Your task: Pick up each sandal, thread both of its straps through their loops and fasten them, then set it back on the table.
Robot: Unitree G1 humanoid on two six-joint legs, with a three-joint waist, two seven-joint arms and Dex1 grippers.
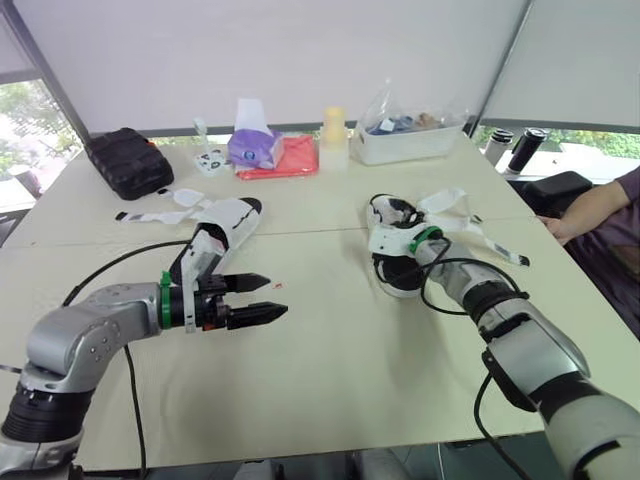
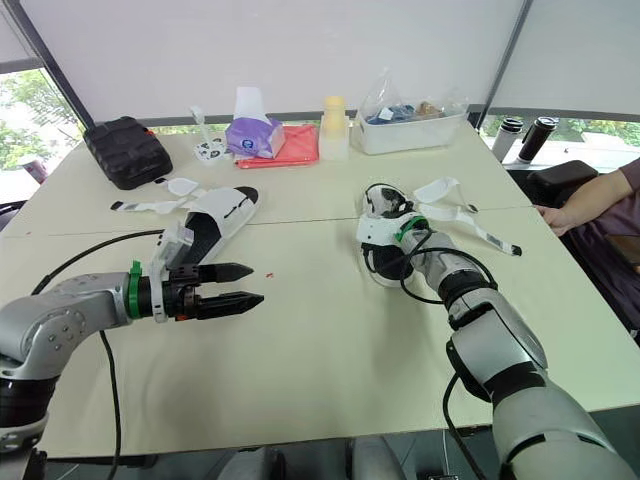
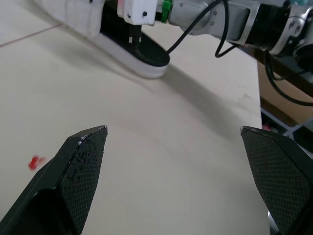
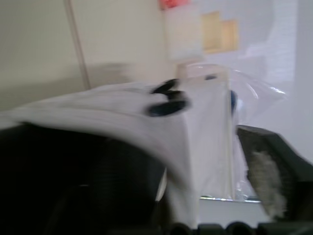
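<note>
— Holding anything with that right pincer [image 1: 388, 225]?

— It sits down in the white upper of the right sandal [image 1: 398, 272], against the black insole. It is open, but I cannot tell whether it is closing; a white strap covers most of what my wrist camera sees.

— Where is that sandal?

— On the table [image 1: 330, 380], a little right of the middle, with the front of its black, white-edged sole on the tabletop. Its straps [image 1: 478, 235] are unfastened and trail away to my right.

— And the other one?

— The left sandal [image 1: 228, 222] lies sole down on the left half of the table, with its own straps spread loose toward the left. My left pincer [image 1: 277, 297] hovers above the table just in front of that sandal. It is wide open, grips nothing and points across toward the right sandal. A tiny red speck [image 3: 34, 161] lies on the table near its tips.

— What lies beyond them?

— Along the far edge there is a black case [image 1: 128, 160] on the left. Next come a purple tissue pack [image 1: 255, 146] beside a red cloth [image 1: 288, 158], a yellow-capped bottle [image 1: 333, 138] and a white box [image 1: 410, 142]. Two dark flasks [image 1: 520, 150] stand past the far right corner. A person's arm [image 1: 590, 212] rests at the right edge.
</note>
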